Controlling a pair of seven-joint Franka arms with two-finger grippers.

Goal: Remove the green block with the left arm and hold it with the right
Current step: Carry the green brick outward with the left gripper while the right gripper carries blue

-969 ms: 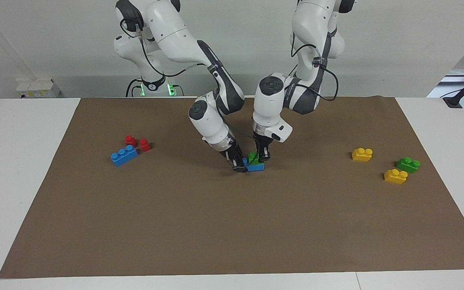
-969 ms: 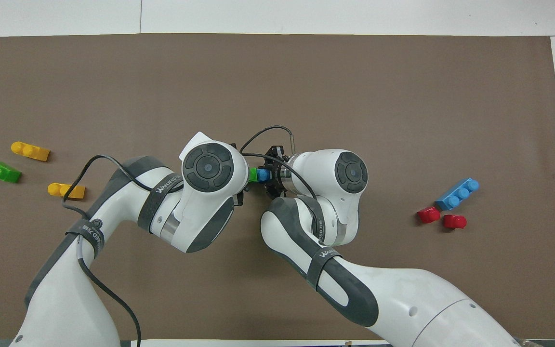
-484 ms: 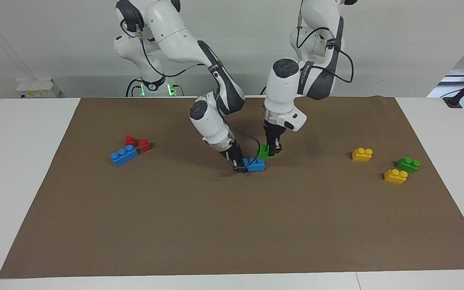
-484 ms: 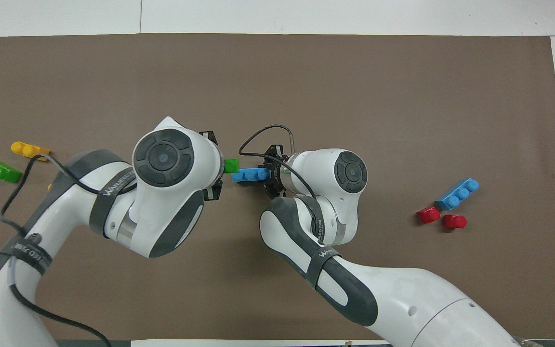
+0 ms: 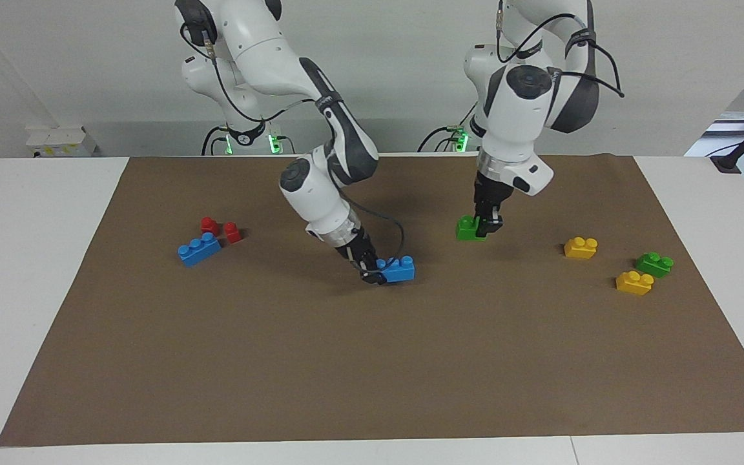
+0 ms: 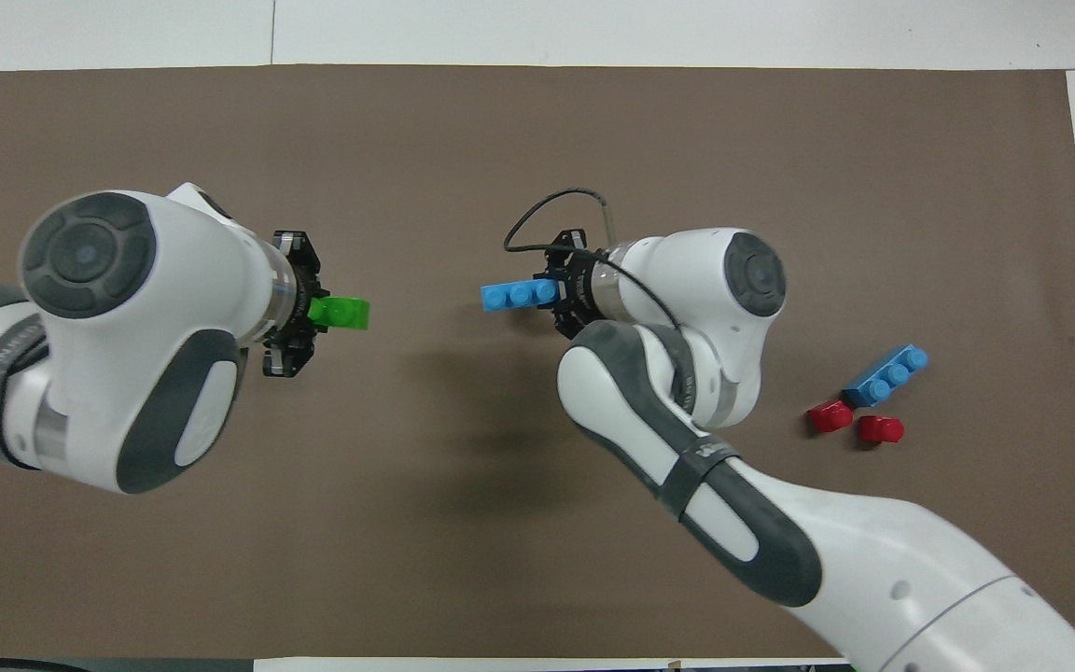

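My left gripper [image 5: 487, 225] is shut on the green block [image 5: 468, 229] and holds it in the air over the mat, toward the left arm's end; both also show in the overhead view, gripper [image 6: 307, 314] and green block [image 6: 343, 313]. My right gripper [image 5: 372, 271] is shut on one end of a blue three-stud brick [image 5: 398, 269], held low over the middle of the mat. The overhead view shows this gripper [image 6: 562, 294] and brick [image 6: 518, 296] too. The green block and blue brick are well apart.
A second green block [image 5: 654, 264] and two yellow bricks [image 5: 580, 247] [image 5: 634, 283] lie at the left arm's end of the brown mat [image 5: 372, 361]. Another blue three-stud brick [image 5: 199, 249] and two red blocks [image 5: 210, 225] [image 5: 232, 232] lie at the right arm's end.
The left gripper pulled the green block off the blue brick, then carried it up and toward the left arm's end. The right gripper kept hold of the blue brick and shifted slightly.
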